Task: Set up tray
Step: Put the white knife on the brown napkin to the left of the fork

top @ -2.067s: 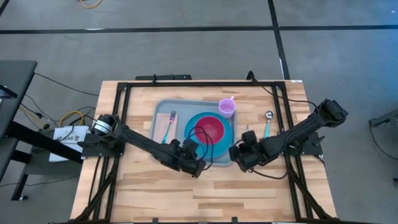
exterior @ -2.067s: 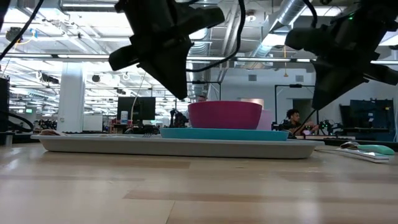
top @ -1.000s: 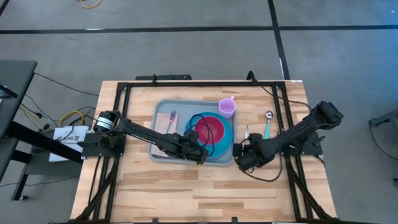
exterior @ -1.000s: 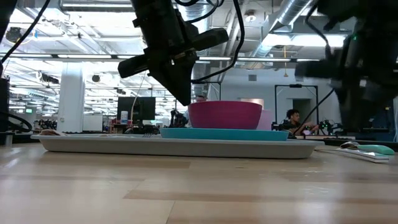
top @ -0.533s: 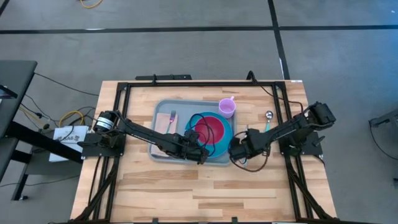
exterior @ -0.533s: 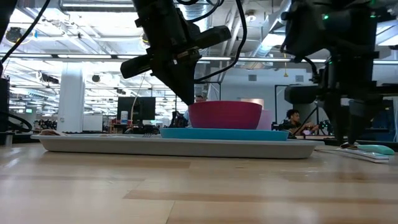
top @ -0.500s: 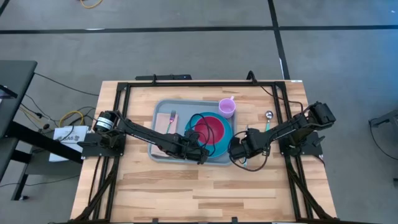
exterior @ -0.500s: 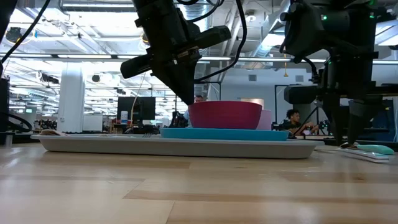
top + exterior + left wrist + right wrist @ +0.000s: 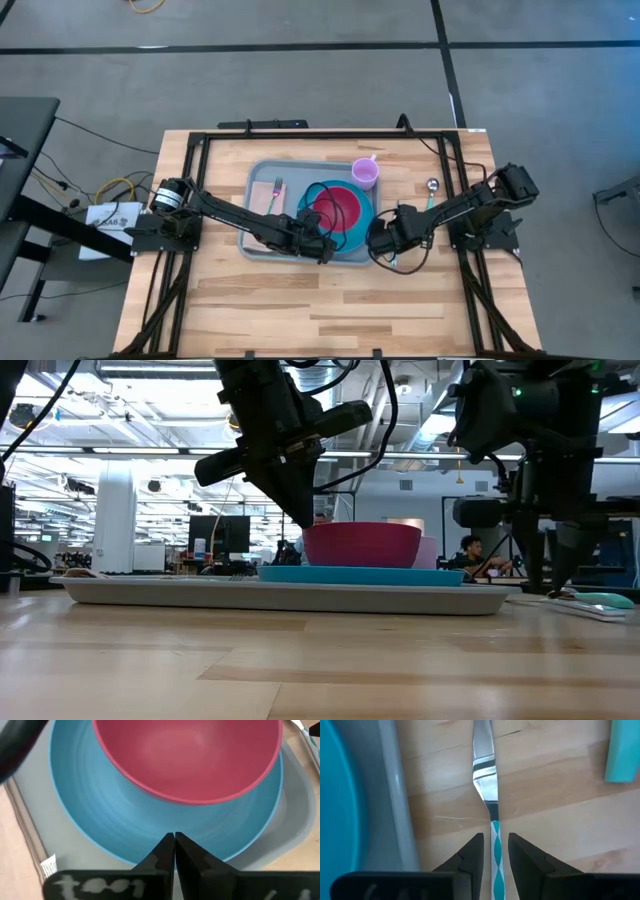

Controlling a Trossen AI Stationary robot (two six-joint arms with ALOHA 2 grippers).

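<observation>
The pale grey-blue tray [image 9: 300, 166] lies on the wooden table and carries a bright-blue plate [image 9: 312, 200] with a red bowl [image 9: 342, 208] on it. A pink cup [image 9: 365, 173] and a beige napkin [image 9: 264, 195] with a fork also sit on the tray. A knife [image 9: 485, 765] with a teal-patterned handle lies on the table right of the tray. My right gripper [image 9: 495, 837] is open, pointing down, with one finger on each side of the knife's handle [image 9: 495, 847]. My left gripper [image 9: 174, 836] is shut and hovers over the plate's near rim [image 9: 150, 850].
A teal-handled spoon [image 9: 430, 200] lies on the table right of the knife, its handle [image 9: 622, 750] close to my right gripper. The tray's right rim [image 9: 390, 795] runs just left of the knife. Bare wood [image 9: 300, 300] spreads toward the table's near edge.
My right gripper has come down toward the table and shifted a little away from the tray. It now stands low over the knife's handle. My left gripper has shifted a little toward the table's far edge, above the plate.
</observation>
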